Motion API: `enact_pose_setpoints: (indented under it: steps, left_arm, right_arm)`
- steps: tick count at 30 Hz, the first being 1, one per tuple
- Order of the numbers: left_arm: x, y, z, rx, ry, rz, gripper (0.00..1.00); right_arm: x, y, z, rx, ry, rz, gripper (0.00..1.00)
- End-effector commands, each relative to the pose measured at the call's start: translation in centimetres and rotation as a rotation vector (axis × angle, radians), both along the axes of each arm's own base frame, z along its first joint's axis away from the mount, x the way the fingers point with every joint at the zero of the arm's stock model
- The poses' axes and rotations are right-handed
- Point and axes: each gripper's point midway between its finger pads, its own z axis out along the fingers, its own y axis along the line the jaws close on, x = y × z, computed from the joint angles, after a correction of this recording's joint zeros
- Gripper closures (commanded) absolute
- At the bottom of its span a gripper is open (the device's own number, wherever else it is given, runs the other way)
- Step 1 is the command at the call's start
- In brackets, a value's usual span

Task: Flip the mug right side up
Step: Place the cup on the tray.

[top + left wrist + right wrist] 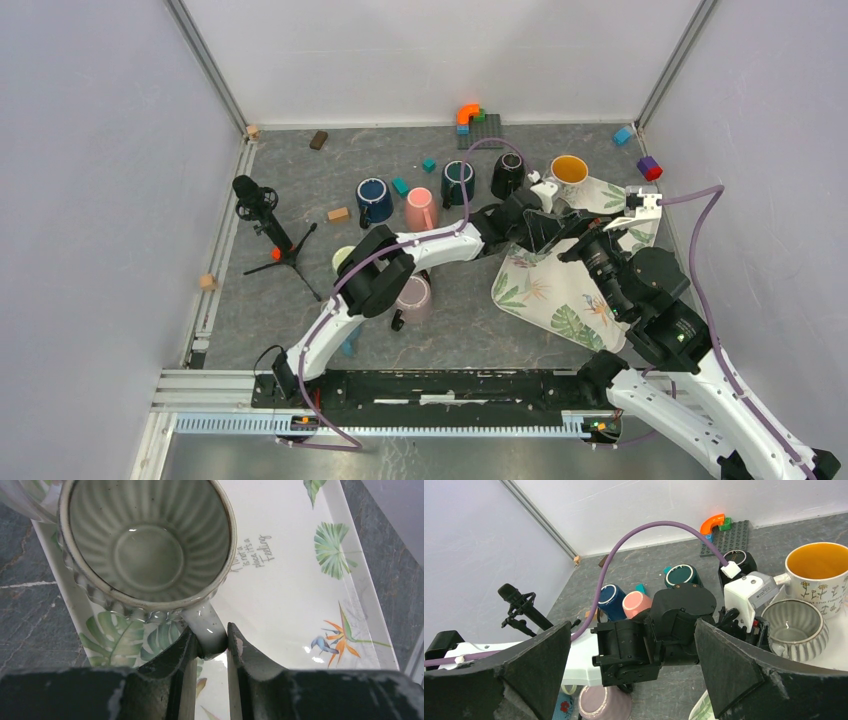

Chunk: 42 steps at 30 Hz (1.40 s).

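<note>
The mug [145, 540] is grey-green and ribbed, and it stands mouth up at the far end of the leaf-printed tray [300, 580]. My left gripper [210, 640] is shut on the mug's handle [207, 625], one finger on each side. The right wrist view shows the same mug [794, 627] just behind the left wrist. My right gripper [634, 635] hangs wide open and empty above the table, right of the left arm and apart from the mug. From above, the left gripper [560, 228] and the right gripper's fingers hide most of the mug.
A white mug with a yellow inside [569, 170] stands right behind on the tray [560, 300]. Navy [373, 197], pink [420, 208], teal [457, 180] and black [508, 172] mugs line the back. A mauve mug [413, 297] lies under the left arm. A microphone tripod [265, 215] stands left.
</note>
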Motion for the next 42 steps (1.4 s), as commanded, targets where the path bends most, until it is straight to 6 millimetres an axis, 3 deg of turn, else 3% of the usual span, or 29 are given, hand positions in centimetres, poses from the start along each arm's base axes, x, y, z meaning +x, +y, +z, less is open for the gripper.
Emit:
enact_pose_setpoints:
  steps: [1,7,14,30,36,42]
  left_arm:
    - [1.9,2.7,-4.4,0.143,0.022,0.046,0.88]
    - [2.8,2.5,-3.7,0.137,0.008,0.058,0.83]
    - [2.7,2.4,-2.5,0.122,0.000,0.043,0.61]
    - [0.7,2.3,3.9,0.000,0.011,-0.003,0.37]
    - [-0.2,4.1,7.7,-0.055,0.036,0.051,0.28]
    - [-0.9,8.5,10.3,-0.046,0.084,0.132,0.24]
  right_arm:
    - [0.1,-0.2,0.6,-0.005,-0.024,-0.010,0.02]
    - [0.1,-0.2,0.8,-0.011,-0.028,-0.009,0.02]
    - [0.2,0.0,0.6,-0.014,-0.023,-0.005,0.02]
    - [0.3,0.2,0.2,-0.019,-0.012,0.005,0.02]
    - [0.5,0.9,0.5,-0.080,-0.005,0.035,0.02]
    - [0.9,1.0,-0.2,-0.141,0.045,0.029,0.02]
